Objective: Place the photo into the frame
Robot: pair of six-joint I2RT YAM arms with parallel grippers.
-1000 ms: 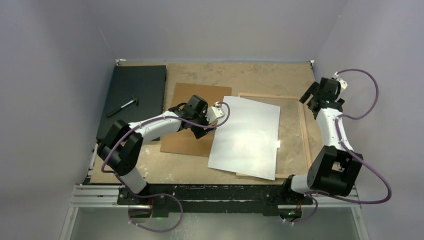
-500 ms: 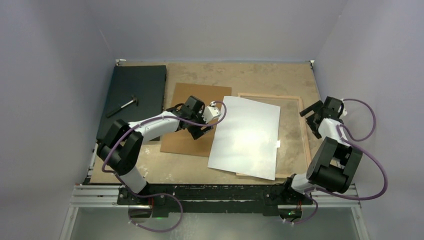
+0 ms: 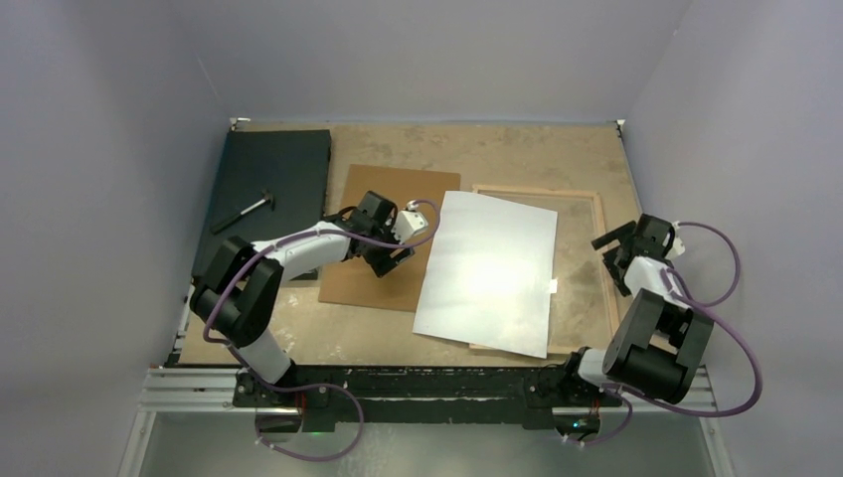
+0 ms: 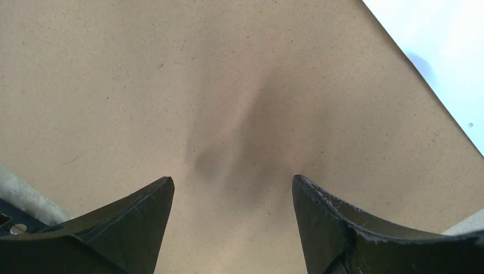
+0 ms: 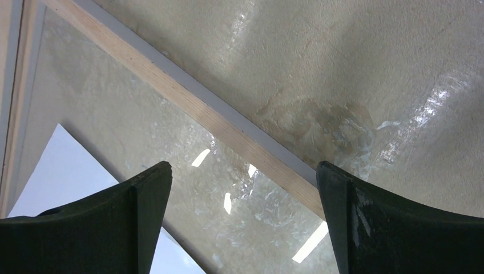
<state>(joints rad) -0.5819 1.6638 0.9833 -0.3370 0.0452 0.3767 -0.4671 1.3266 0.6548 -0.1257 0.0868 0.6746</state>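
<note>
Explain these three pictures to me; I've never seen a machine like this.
Two robot arms are bolted at the near edge of a table. The wide picture looks down from above. The other two come from a camera on each wrist, so the dark wedges at the bottom are that arm's own fingers. On the table lie a black board with a small tool, a brown panel, and a wooden frame with the photo lying askew on it, white back up. The left claw hangs open over the brown panel; the right claw is open over the frame's right rail. Neither holds anything.
</note>
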